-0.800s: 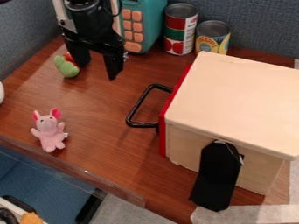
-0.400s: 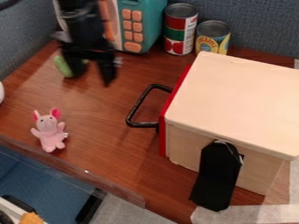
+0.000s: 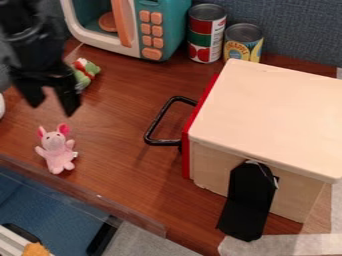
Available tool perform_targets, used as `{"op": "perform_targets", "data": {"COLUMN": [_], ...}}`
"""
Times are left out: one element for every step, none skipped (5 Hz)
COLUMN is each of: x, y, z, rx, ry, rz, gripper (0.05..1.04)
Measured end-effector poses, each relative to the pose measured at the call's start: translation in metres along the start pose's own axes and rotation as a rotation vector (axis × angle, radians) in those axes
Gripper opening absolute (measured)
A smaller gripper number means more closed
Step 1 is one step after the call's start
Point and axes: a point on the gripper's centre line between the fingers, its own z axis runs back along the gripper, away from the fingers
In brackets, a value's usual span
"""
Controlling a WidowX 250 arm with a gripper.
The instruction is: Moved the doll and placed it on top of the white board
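My black gripper [image 3: 53, 106] hangs open at the upper left, its two fingertips apart with nothing between them. Below it in the view, a small pink mouse-like doll [image 3: 56, 149] lies on the brown table near the front left edge, apart from the gripper. On the right stands a large box with a pale, whitish flat top board [image 3: 270, 112].
A black handle [image 3: 157, 125] sticks out from the box's red left side. Two cans [image 3: 207, 34] and a teal toy microwave [image 3: 163, 25] stand at the back. A green and red toy [image 3: 84, 73] lies just behind the gripper. A clear rim [image 3: 87, 192] borders the front.
The gripper has moved left and toward the front of the table, uncovering the green toy and the microwave's door. The pink doll and the box have stayed put.
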Motion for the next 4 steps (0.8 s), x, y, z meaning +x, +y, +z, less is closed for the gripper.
{"op": "perform_targets", "data": {"x": [-0.018, -0.030, -0.026, -0.025], "y": [0.005, 0.006, 0.001, 0.000], "z": [-0.018, -0.039, -0.060, -0.077], "rx": [0.098, 0.164, 0.185, 0.211], "ry": [0.042, 0.095, 0.115, 0.149], "rz": [-0.058, -0.077, -0.055, -0.052], "gripper": [1.000, 1.000, 1.000, 0.953]}}
